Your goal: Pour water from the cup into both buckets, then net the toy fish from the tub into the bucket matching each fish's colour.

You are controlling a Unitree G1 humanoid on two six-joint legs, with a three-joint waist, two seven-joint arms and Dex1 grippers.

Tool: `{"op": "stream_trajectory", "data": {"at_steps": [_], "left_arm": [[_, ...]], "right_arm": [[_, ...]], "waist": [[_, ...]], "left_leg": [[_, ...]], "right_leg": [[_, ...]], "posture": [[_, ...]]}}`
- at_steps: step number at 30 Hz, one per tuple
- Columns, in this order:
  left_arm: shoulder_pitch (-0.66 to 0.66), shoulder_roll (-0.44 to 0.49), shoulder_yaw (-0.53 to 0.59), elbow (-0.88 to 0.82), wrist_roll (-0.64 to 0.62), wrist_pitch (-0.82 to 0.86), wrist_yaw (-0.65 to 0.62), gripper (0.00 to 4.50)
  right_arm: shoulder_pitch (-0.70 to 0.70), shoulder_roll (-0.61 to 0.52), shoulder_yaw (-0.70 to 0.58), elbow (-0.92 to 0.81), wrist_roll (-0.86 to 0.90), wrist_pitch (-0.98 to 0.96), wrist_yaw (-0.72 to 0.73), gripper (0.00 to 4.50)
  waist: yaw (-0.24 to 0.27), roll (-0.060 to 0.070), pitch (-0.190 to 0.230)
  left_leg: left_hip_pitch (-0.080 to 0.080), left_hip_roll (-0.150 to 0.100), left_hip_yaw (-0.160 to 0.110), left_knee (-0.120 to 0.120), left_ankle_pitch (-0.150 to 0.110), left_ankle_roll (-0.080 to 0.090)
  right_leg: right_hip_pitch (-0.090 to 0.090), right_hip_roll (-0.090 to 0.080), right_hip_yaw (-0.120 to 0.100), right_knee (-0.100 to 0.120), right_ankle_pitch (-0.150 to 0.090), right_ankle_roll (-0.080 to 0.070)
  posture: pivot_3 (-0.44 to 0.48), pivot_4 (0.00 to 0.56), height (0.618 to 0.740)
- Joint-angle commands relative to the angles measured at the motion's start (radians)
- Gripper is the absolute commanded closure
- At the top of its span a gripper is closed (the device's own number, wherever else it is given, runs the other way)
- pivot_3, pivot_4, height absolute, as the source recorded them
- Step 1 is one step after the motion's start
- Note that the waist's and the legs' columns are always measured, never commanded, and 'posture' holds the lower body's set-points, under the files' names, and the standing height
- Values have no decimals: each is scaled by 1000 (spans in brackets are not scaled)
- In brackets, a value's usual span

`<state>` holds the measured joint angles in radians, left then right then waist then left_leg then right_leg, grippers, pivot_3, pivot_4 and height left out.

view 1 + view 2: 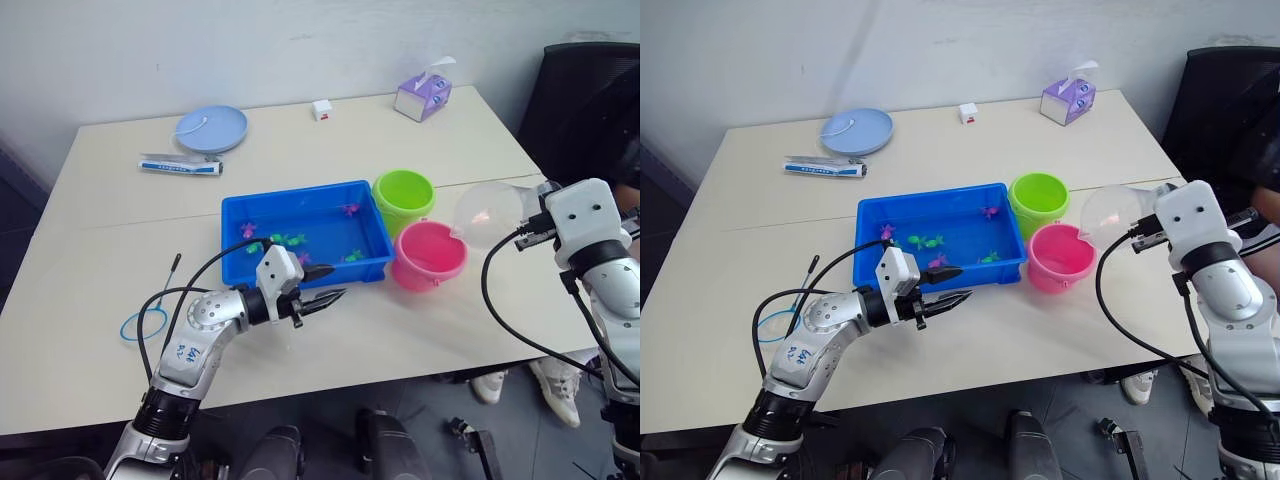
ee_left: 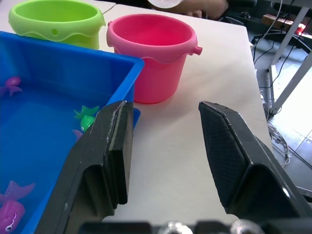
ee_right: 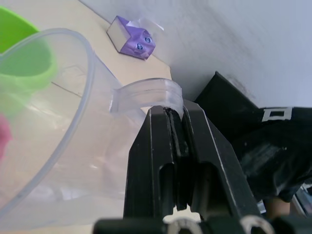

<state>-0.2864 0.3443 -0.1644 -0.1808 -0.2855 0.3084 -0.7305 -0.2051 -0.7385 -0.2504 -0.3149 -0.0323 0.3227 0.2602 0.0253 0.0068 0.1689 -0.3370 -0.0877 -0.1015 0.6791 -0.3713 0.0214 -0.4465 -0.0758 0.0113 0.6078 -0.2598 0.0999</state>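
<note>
Nearest me, my left pincer (image 1: 325,284) hangs with its fingers apart and holding nothing, just off the tub's (image 1: 240,272) near rim, over the worktop (image 1: 420,330). Well out from the tub's left end lies the net (image 1: 144,324), its blue hoop flat on the worktop and its dark stick pointing toward the wall. Fish (image 1: 288,240), green and pink, lie scattered inside the tub. Against the tub's right end stand the green bucket (image 1: 404,200) and, nearer me, the pink bucket (image 1: 430,256), the two touching or nearly so. My right pincer (image 1: 528,233) holds the cup (image 1: 487,213) tipped on its side, mouth toward the pink bucket, raised just beyond that bucket's rim. Behind the tub, toward the wall, sit a plate (image 1: 212,128), a tube (image 1: 180,166), a small white box (image 1: 321,109) and a purple tissue box (image 1: 423,96).

From my left wrist, both black fingers (image 2: 108,161) stand wide apart; between them is bare worktop, with the tub's corner, the pink bucket and the green bucket ahead.

From my right wrist, the fingers (image 3: 156,161) are pressed together on the cup's handle (image 3: 146,95), with the clear cup wall curving away toward the green bucket.
</note>
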Motion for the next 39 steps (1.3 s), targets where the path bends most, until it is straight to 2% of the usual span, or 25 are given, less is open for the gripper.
{"op": "stream_trajectory", "data": {"at_steps": [1,25,39], "left_arm": [[1,-5,10,-30,-13,-3,5,2101],[12,-15,11,-43,-9,4,27,2101],[22,-15,7,-41,-5,-3,32,2101]], "right_arm": [[-21,-27,-8,-36,-50,-66,3,3868],[-30,-29,13,36,-180,-240,31,3868],[-36,-18,9,60,-190,-266,33,3868]], "waist": [[0,0,0],[0,0,0],[0,0,0]], "left_leg": [[0,0,0,0,0,0],[0,0,0,0,0,0],[0,0,0,1,0,0]], "right_leg": [[0,0,0,0,0,0],[0,0,0,0,0,0],[0,0,0,0,0,0]], "posture": [[0,150,740],[0,150,740],[0,150,740]]}}
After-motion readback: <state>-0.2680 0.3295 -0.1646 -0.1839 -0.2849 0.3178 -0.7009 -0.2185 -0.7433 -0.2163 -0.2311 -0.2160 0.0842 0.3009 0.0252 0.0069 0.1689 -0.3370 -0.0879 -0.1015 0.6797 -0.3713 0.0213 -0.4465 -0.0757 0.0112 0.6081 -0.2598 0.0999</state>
